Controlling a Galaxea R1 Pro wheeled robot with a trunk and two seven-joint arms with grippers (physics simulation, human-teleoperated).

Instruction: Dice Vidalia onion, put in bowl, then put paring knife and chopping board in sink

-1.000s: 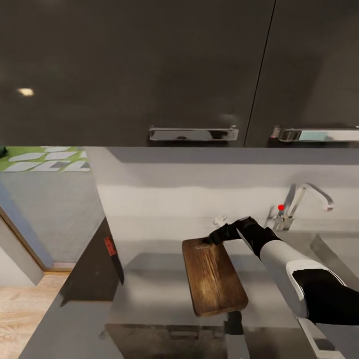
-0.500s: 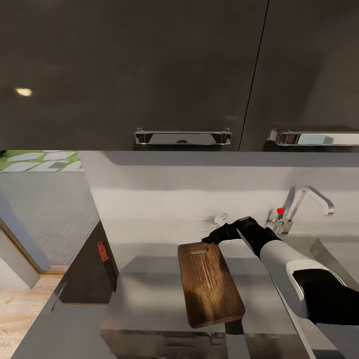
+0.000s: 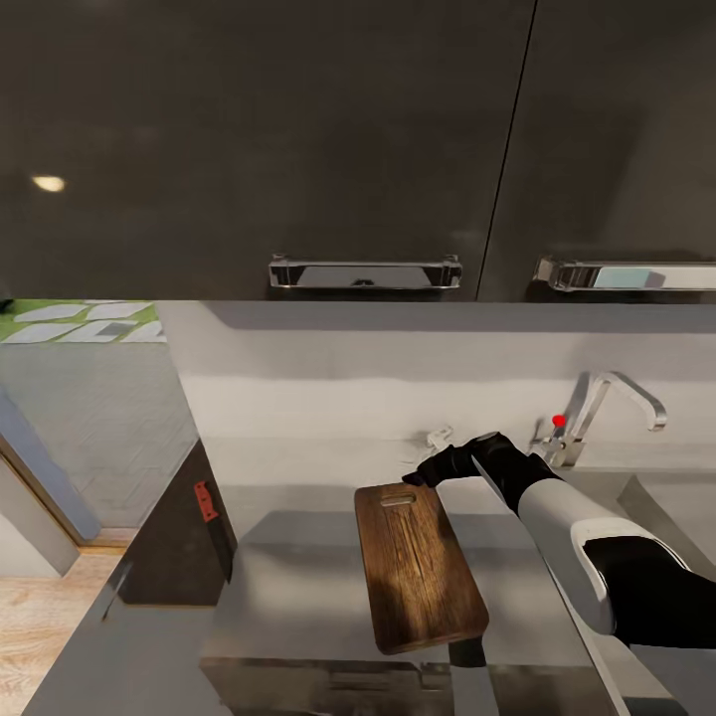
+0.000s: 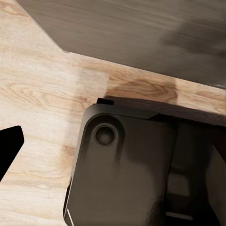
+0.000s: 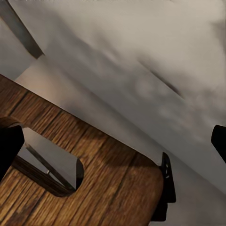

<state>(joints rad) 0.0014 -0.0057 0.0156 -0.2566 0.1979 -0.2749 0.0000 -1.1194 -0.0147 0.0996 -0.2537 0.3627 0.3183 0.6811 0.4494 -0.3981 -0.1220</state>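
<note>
The brown chopping board lies lengthwise on the grey countertop, slot handle at its far end. My right gripper hovers over that end. In the right wrist view its fingers stand wide apart: one finger is over the board by the slot, the other is off the board's corner. The red-handled paring knife lies at the countertop's left end. The sink and its chrome tap are at the right. The onion and bowl are out of view. One left finger hangs over the wooden floor.
Dark upper cabinets with chrome handles hang above the counter. A pale backsplash wall runs behind it. My own dark base sits on the wood floor under the left arm. Left of the counter is a doorway with tiled floor.
The whole picture shifted a little as the camera moved, then held still. My right gripper stays at the board's far end, and the board has come a little nearer the counter's front edge; the knife has not visibly moved.
</note>
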